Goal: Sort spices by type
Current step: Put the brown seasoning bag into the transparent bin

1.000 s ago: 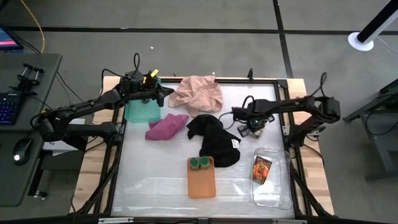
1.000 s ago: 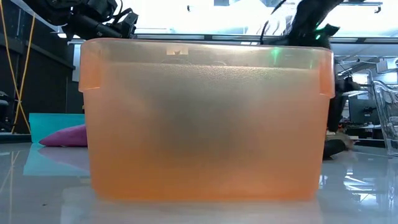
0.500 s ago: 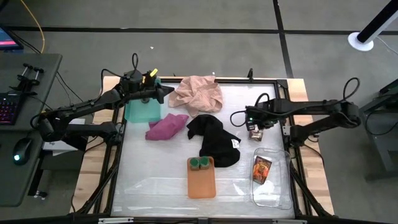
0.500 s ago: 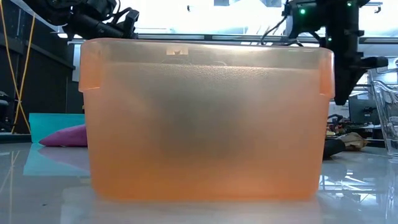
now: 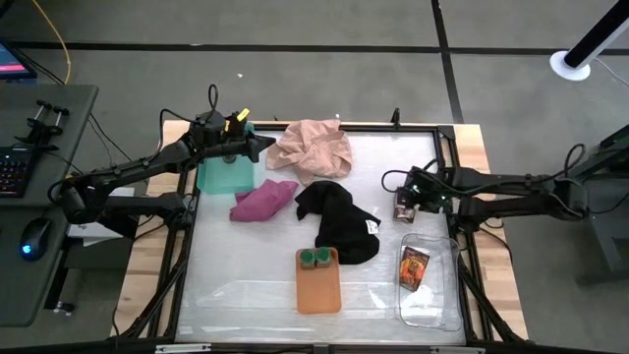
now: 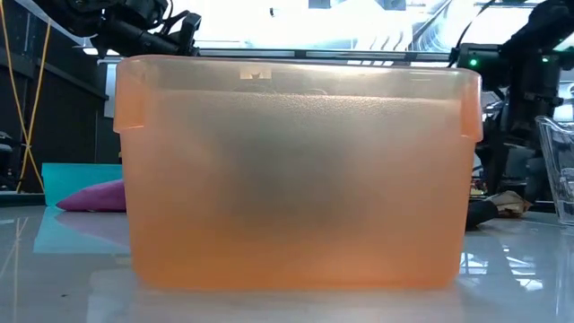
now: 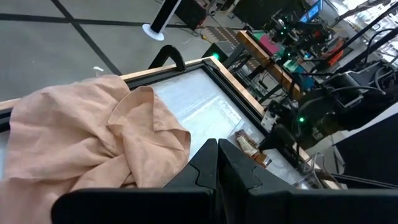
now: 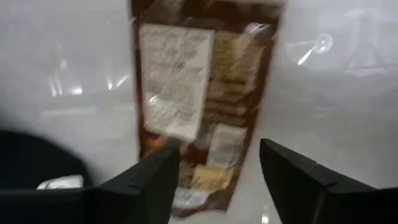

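An orange-brown printed packet [image 8: 199, 106] lies flat on the table right of centre [image 5: 402, 210]. My right gripper [image 8: 214, 180] is open just above it, one finger on each side of its end [image 5: 407, 200]. A second packet [image 5: 414, 267] lies in the clear tray [image 5: 432, 307]. Two green-lidded jars [image 5: 314, 258] stand in the far end of the orange tray [image 5: 318, 287]. My left gripper [image 5: 260, 147] is shut at the far left by the green tray [image 5: 224, 177], with nothing between its fingers [image 7: 217, 158].
A beige-pink cloth [image 5: 313, 147] lies at the far edge. A magenta cloth [image 5: 263, 200] and a black cloth [image 5: 339, 221] lie mid-table. The orange tray [image 6: 296, 170] fills the low view. The near left of the table is bare.
My right arm has stretched out lower and flatter. Its gripper has shifted a little toward the table's right and near edges and now sits over the packet on the table.
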You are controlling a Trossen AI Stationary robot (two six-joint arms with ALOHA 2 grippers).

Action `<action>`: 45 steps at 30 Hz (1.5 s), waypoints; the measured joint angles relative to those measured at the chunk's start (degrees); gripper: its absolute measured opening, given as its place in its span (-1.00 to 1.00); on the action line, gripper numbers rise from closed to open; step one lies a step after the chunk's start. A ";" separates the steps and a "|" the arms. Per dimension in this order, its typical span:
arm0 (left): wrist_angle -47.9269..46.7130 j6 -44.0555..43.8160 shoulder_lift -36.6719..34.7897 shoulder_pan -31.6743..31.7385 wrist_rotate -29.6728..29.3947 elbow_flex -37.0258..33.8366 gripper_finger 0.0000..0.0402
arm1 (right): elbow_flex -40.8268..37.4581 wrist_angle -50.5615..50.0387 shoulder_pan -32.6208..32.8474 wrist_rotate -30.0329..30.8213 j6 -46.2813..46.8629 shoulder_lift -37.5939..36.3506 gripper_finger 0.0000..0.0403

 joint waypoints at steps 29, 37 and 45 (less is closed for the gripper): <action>-2.70 -1.29 0.00 -0.09 0.15 0.00 -1.00 | -4.93 10.94 -2.63 1.11 -1.05 -0.66 -0.94; -2.63 0.13 0.00 0.02 -0.10 0.00 -1.00 | 12.12 -3.75 -1.63 1.07 -14.06 -6.32 -0.99; -2.61 1.22 0.12 0.02 -0.09 0.00 -1.00 | 31.65 -21.75 12.57 -1.56 -5.53 -8.60 -1.00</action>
